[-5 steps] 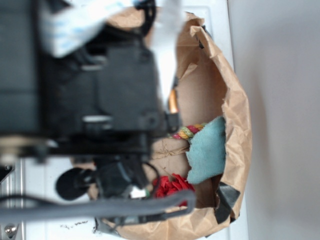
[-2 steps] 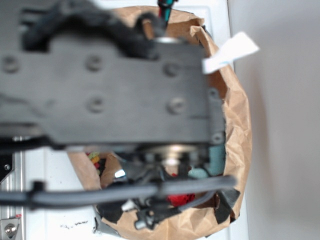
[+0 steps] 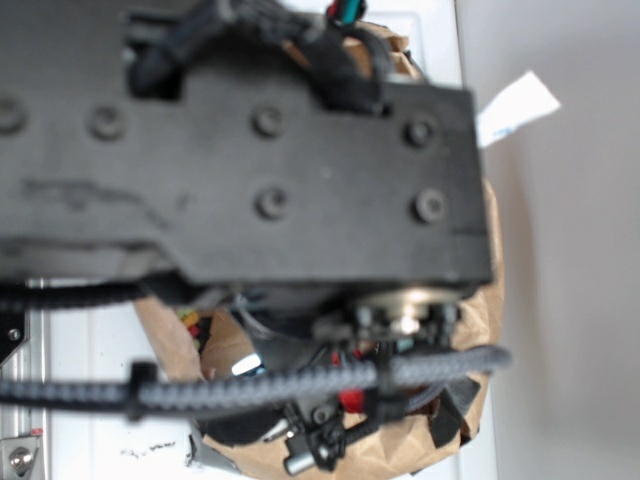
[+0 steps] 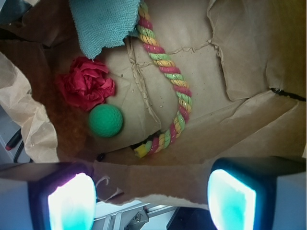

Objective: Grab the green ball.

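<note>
The green ball (image 4: 106, 120) lies on the floor of a brown paper bag (image 4: 230, 72), just below a ruffled red fabric toy (image 4: 87, 87). My gripper (image 4: 151, 201) hovers above the bag's near rim, open, with nothing between its fingertips. The ball sits ahead of the left fingertip (image 4: 71, 201). In the exterior view the arm (image 3: 250, 160) blocks most of the bag (image 3: 470, 400), and the ball is hidden there.
A teal-blue cloth (image 4: 105, 21) lies at the bag's far end. A multicoloured rope toy (image 4: 175, 91) curves along the bag floor to the right of the ball. Crumpled bag walls rise on both sides. A white label tag (image 3: 517, 105) sticks out by the arm.
The arm has swung over the bag and further right, now covering the cloth, rope and most of the red toy in the exterior view.
</note>
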You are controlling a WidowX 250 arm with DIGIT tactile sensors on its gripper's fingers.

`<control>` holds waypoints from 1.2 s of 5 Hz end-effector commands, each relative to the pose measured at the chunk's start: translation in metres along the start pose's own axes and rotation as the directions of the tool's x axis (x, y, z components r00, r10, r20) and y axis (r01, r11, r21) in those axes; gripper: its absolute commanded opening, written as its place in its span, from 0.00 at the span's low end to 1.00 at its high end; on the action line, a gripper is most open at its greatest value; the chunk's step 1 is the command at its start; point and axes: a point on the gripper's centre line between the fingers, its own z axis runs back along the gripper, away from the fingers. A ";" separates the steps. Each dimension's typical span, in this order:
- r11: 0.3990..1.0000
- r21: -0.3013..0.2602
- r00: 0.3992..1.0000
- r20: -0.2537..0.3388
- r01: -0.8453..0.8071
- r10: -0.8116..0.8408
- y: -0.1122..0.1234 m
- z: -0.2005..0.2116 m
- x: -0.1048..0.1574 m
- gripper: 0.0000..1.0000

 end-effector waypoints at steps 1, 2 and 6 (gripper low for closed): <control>0.999 -0.038 0.998 0.064 0.013 -0.010 -0.011 0.021 0.005 1.00; 0.999 -0.040 0.997 0.082 -0.007 0.010 -0.006 0.018 0.019 1.00; 1.000 0.031 0.999 0.038 -0.003 0.002 0.053 -0.015 0.003 1.00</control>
